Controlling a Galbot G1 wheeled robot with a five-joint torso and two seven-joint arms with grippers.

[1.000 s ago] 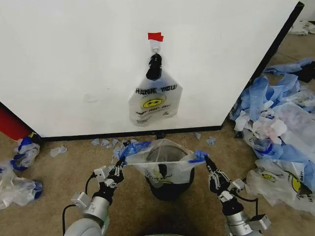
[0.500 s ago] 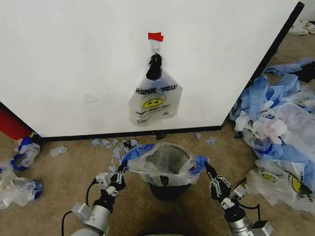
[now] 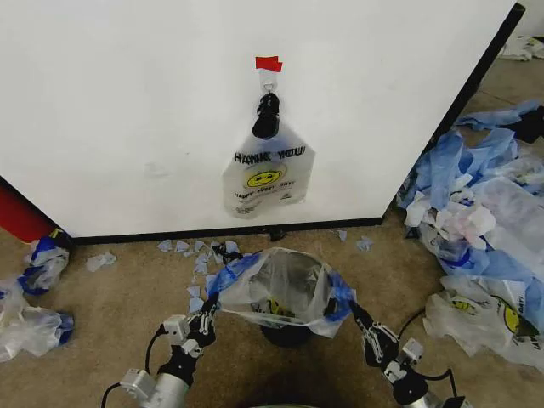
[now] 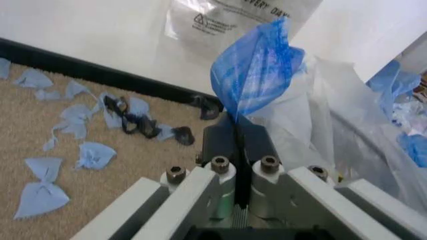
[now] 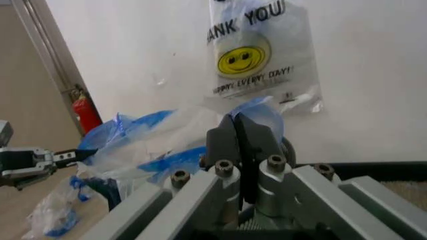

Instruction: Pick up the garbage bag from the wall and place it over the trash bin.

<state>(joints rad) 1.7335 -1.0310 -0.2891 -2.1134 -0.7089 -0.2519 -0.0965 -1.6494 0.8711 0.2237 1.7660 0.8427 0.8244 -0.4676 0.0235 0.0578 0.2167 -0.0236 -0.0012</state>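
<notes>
The garbage bag (image 3: pixel 280 289) is draped over the trash bin (image 3: pixel 285 333) below the wall (image 3: pixel 127 110). The left gripper (image 3: pixel 209 308) and right gripper (image 3: pixel 357 314) each have their fingers pinching a blue handle, one on either side.

light: bright, even | shadows: soft, faint | wrist views: near parts blurred

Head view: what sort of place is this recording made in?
Probably a staged test area, not a home: a plain white wall panel on carpet, a clipped smiley bag hung from it, heaps of discarded plastic bags.
</notes>
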